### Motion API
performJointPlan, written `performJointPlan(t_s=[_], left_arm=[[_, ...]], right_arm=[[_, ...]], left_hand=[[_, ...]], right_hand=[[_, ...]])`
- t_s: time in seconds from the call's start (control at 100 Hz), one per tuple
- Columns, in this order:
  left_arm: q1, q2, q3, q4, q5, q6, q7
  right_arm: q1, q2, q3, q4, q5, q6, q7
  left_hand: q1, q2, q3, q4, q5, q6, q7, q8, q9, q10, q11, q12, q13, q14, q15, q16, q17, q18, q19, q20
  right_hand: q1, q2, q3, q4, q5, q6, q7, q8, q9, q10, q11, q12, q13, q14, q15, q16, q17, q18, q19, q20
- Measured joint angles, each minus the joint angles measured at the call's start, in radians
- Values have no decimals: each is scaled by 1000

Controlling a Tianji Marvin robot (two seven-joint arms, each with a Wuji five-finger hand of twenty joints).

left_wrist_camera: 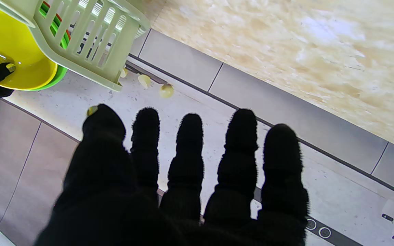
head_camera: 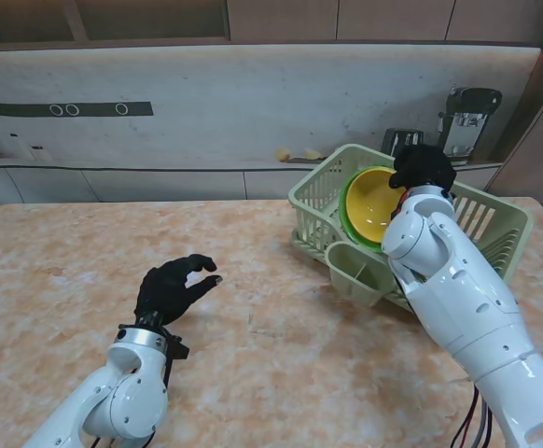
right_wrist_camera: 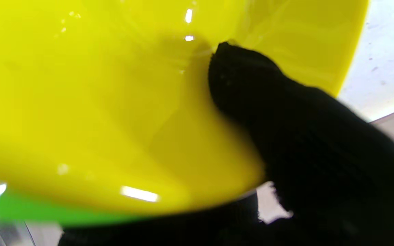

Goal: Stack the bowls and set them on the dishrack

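A marbled beige table (head_camera: 281,373) stands before a pale counter and wall. The right hand (head_camera: 423,168) reaches over the pale green dishrack (head_camera: 327,201), its thumb (right_wrist_camera: 238,68) inside the glossy yellow bowl (head_camera: 376,205) it grips, nested in a green bowl (head_camera: 346,217) tilted on edge in the rack. The left hand (head_camera: 171,287) hovers over the table, loosely spread and holding nothing. No writing is legible.

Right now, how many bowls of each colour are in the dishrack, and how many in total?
Yellow bowl: 1
Green bowl: 1
Red bowl: 1, only a sliver through the dishrack slats
Total: 3 bowls, nested, with the right robot hand on them.
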Motion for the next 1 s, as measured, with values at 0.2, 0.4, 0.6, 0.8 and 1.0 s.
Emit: performJointPlan(t_s=[0.2, 0.4, 0.6, 0.8, 1.0], left_arm=[[0, 0, 0, 0, 0, 0, 0], [0, 0, 0, 0, 0, 0, 0], [0, 0, 0, 0, -3, 0, 0], [0, 0, 0, 0, -4, 0, 0], [0, 0, 0, 0, -4, 0, 0]], right_arm=[[11, -4, -11, 15, 13, 36, 4], [25, -8, -26, 33, 21, 67, 16], [44, -14, -48, 61, 32, 106, 22], [59, -18, -69, 79, 35, 129, 35], [74, -18, -92, 90, 28, 172, 58]], left_hand=[[0, 0, 0, 0, 0, 0, 0, 0, 0, 0, 0, 0, 0, 0, 0, 0, 0, 0, 0, 0], [0, 0, 0, 0, 0, 0, 0, 0, 0, 0, 0, 0, 0, 0, 0, 0, 0, 0, 0, 0], [0, 0, 0, 0, 0, 0, 0, 0, 0, 0, 0, 0, 0, 0, 0, 0, 0, 0, 0, 0], [0, 0, 0, 0, 0, 0, 0, 0, 0, 0, 0, 0, 0, 0, 0, 0, 0, 0, 0, 0], [0, 0, 0, 0, 0, 0, 0, 0, 0, 0, 0, 0, 0, 0, 0, 0, 0, 0, 0, 0]], right_hand=[[0, 0, 0, -11, -6, -14, 0, -4, -13, -11, 0, -6, -19, 0, -15, 0, -6, 10, -23, -9], [0, 0, 0, -11, -8, -16, 0, -10, -20, -15, 0, -15, -28, 0, -20, 0, -10, 11, -39, -12], [0, 0, 0, -11, -9, -17, 0, -12, -20, -15, 0, -26, -29, 0, -28, 0, -12, 14, -49, -19], [0, 0, 0, -38, -17, -22, 12, -53, -33, -20, -8, -39, -49, 1, -49, 0, -16, 27, -84, -31], [1, 2, 0, -49, -35, -38, 24, -118, -75, -34, -28, -67, -105, 13, -109, 0, -31, 71, -170, -73]])
